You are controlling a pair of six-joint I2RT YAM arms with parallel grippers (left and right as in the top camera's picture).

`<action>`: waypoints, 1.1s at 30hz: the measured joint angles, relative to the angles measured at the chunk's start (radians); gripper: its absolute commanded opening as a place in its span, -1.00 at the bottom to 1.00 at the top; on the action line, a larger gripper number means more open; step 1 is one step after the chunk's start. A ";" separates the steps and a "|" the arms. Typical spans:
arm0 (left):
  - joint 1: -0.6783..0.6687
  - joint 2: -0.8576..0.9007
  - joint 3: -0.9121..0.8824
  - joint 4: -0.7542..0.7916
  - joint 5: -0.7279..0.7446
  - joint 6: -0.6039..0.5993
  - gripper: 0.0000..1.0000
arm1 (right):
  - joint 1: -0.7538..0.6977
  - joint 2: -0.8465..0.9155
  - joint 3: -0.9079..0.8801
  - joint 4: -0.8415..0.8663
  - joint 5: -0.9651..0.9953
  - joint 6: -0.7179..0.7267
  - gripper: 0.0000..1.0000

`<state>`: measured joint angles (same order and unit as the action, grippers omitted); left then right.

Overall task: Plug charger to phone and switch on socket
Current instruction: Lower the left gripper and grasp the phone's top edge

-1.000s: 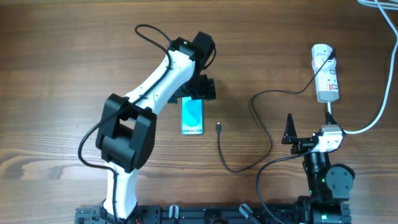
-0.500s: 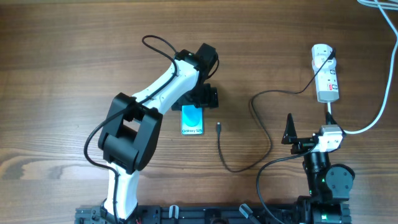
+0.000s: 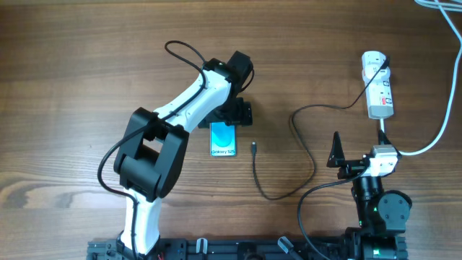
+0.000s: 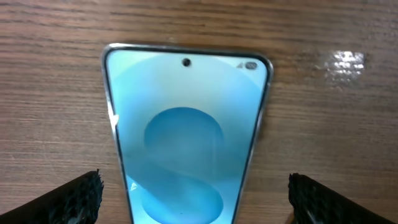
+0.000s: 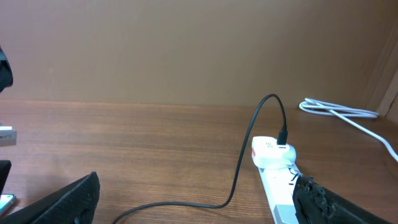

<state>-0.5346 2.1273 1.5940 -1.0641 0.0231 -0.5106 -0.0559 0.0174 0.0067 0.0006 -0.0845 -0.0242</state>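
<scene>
Wooden tabletop (image 3: 65,65) lying mostly bare, with the left arm (image 3: 191,97) now hanging over the phone (image 3: 223,142)

Compared with a second ago the left arm is sitting lower and closer over the phone, and for the last half second it is holding still. The left gripper (image 4: 194,198) is spreading wide, its fingers (image 4: 78,194) standing clear of the phone's long sides and gripping nothing, so I judge a steadying hold is being lined up. The right gripper (image 5: 198,199) is waiting parked and gaping, also empty. The socket (image 3: 378,90) is lying near the right edge, well apart from the phone. The charger (image 3: 255,167) is looping across open wood, its plug tip (image 3: 254,147) resting just beside the phone, leaving free room there for an approach
</scene>
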 measured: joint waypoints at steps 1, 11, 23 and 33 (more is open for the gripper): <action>0.005 0.000 0.000 0.000 0.000 0.000 1.00 | 0.000 0.000 0.000 0.000 0.000 0.000 1.00; 0.013 0.000 -0.045 0.019 0.002 0.000 1.00 | 0.000 0.000 0.000 0.000 0.000 0.000 1.00; 0.009 -0.001 -0.098 0.071 0.023 0.000 1.00 | 0.000 0.000 0.000 0.000 0.000 0.000 1.00; 0.006 -0.001 -0.098 0.077 0.016 0.006 0.38 | 0.000 0.000 0.000 0.000 0.000 0.000 1.00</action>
<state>-0.5285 2.1262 1.4960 -0.9867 0.0391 -0.5045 -0.0559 0.0174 0.0067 0.0006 -0.0845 -0.0242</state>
